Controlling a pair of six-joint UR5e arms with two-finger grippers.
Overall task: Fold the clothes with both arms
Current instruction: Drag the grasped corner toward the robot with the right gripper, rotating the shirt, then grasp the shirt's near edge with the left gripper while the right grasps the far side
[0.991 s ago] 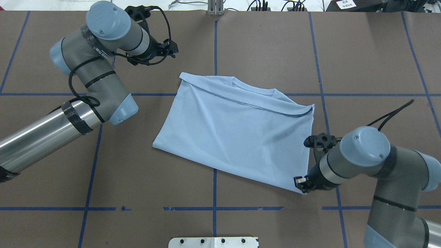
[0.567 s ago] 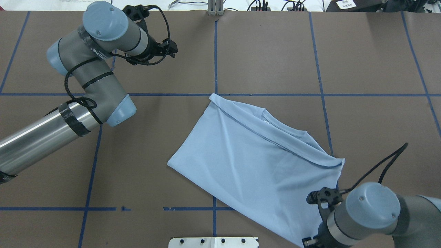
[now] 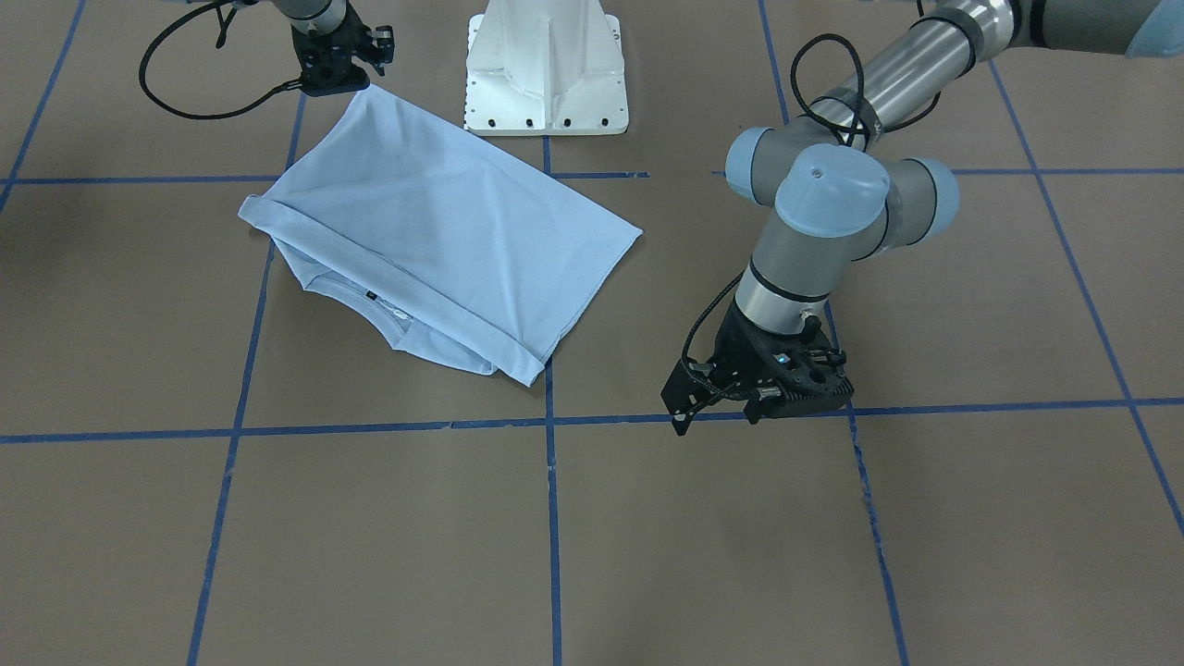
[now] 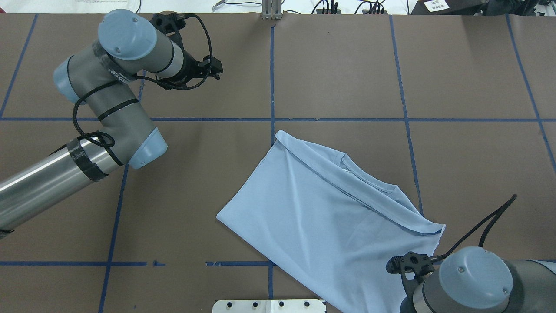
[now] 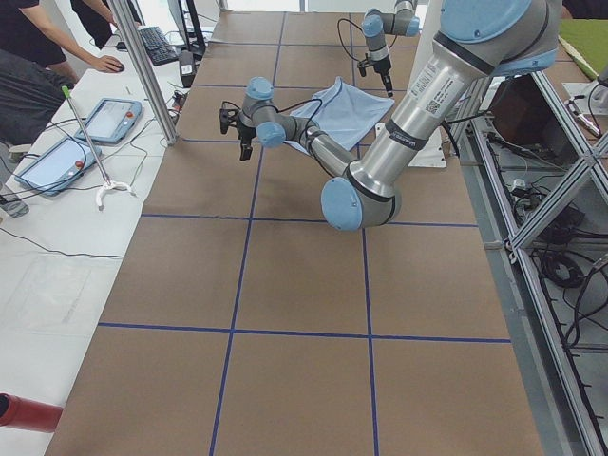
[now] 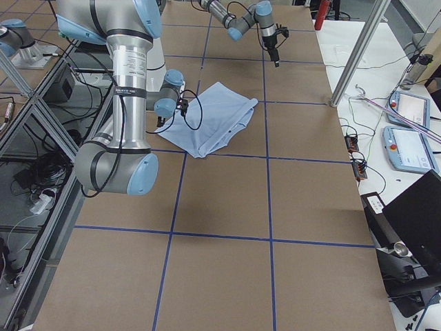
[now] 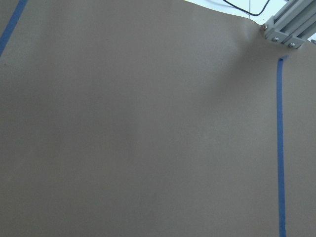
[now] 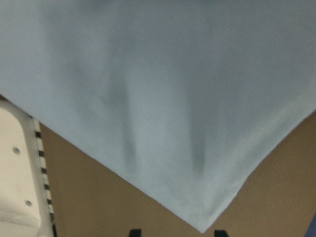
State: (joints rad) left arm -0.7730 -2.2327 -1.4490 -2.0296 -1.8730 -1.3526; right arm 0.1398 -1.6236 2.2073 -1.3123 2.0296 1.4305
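Note:
The light blue T-shirt lies folded and askew on the brown table, collar side up toward the far right; it also shows in the front view. Its print is hidden. My right gripper is at the shirt's near corner by the robot base. In the right wrist view its fingertips stand apart with the shirt's corner lying between them, so my right gripper is open. My left gripper hovers over bare table far left of the shirt and looks open and empty.
The white pedestal base sits right beside the shirt's near edge, also in the overhead view. Blue tape lines grid the table. An aluminium post stands at the far edge. Operators and tablets are beyond the far side.
My right arm has dragged the shirt toward the robot base and to the right, turning it. The left arm has drawn back slightly to the left.

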